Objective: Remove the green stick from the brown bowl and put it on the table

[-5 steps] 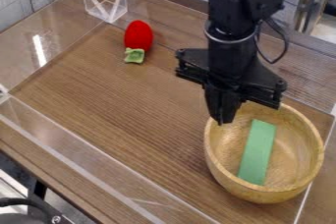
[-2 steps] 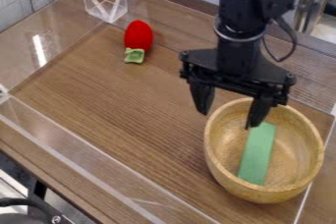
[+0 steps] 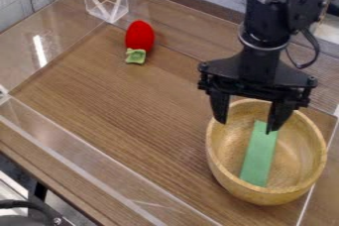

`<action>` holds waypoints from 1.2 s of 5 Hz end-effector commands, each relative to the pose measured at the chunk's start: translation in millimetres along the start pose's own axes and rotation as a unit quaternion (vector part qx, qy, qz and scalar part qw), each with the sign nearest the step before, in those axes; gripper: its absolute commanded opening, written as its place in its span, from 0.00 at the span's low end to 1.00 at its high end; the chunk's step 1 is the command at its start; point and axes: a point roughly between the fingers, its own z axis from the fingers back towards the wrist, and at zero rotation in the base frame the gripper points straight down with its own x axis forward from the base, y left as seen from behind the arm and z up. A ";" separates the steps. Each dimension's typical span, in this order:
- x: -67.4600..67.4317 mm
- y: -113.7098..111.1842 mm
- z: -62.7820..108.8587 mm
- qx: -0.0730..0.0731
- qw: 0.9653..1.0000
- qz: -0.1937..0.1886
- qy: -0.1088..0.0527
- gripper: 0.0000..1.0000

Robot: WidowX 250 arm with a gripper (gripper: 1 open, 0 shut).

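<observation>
Risk sits mainly in how the green stick (image 3: 261, 152) lies: flat against the sloping inside of the brown bowl (image 3: 307, 170), running from near the far rim down toward the near side. A flat block on a curved wall gives the fingers little edge to catch; if they come down astride its length rather than across its narrow width, they could slide off or only press it into the wood. One finger could also land on the thick rim, tipping or shoving the bowl across the table (image 3: 106, 111), which looks smooth enough to let it skid. A weak pinch might drop the stick back inside during the lift

The gripper (image 3: 248, 121) points straight down with its jaws spread wide and holds nothing. It hangs over the far-left part of the bowl, the left finger over the bowl's left rim and the right one over the stick's upper end, apparently just above it; whether either tip touches the stick cannot be told. The red strawberry toy (image 3: 138, 41) lies well apart, no obstacle
</observation>
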 end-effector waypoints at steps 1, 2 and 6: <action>18.8 -10.4 -3.0 -0.015 1.000 0.014 -0.015 1.00; 29.8 -11.1 -18.9 -0.015 0.999 0.028 -0.009 1.00; 22.9 -20.6 -62.9 -0.002 0.997 0.083 0.002 0.00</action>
